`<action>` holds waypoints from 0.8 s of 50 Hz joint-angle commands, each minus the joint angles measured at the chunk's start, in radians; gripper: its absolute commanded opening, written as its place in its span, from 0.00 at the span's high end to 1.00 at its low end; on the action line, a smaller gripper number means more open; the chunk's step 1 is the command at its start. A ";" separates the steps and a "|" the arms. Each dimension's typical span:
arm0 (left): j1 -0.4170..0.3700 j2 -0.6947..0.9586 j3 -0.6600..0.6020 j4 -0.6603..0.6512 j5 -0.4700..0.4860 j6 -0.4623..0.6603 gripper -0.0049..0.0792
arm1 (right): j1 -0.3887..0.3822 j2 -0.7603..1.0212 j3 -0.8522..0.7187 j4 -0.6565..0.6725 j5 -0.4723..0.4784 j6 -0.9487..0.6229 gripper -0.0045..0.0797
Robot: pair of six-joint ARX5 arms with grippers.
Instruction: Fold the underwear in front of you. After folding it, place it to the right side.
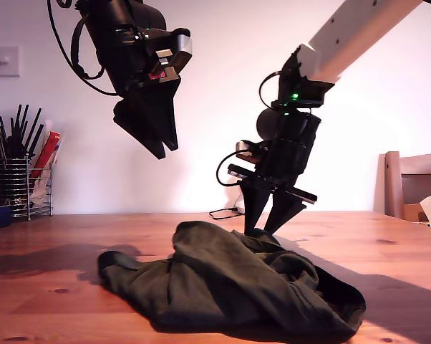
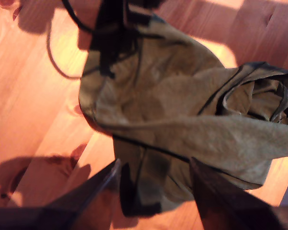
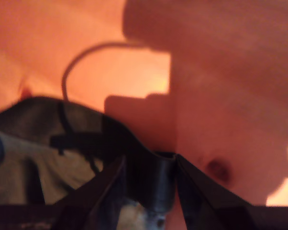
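The underwear (image 1: 230, 287) lies crumpled on the wooden table (image 1: 44, 301), in the middle of the exterior view; it is not yet folded; my second gripper (image 1: 273, 223) is down at its far edge, jaws a little apart with a fold of cloth (image 3: 156, 184) between them, though I cannot tell whether they pinch it; my first gripper (image 1: 162, 143) hangs high above the cloth, and its wrist view shows the jaws apart and empty; I judge the garment light, limp and wrinkly, so it will sag and bunch; the stitched hems look the surest hold, one edge per gripper.
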 commanded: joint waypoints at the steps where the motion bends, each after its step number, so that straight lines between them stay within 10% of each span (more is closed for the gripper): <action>1: -0.001 0.022 -0.020 -0.003 0.003 -0.002 0.46 | 0.004 0.032 -0.010 -0.008 -0.005 0.001 0.58; 9: -0.001 0.022 -0.020 0.000 0.006 -0.002 0.46 | 0.005 0.040 -0.010 -0.019 -0.005 0.000 0.62; 19: -0.001 0.022 -0.020 0.002 0.006 -0.002 0.46 | 0.024 0.040 -0.010 -0.004 -0.001 0.001 0.96; 40: 0.014 0.022 -0.020 0.015 0.004 -0.002 0.46 | 0.048 0.034 0.023 -0.030 0.003 0.026 0.96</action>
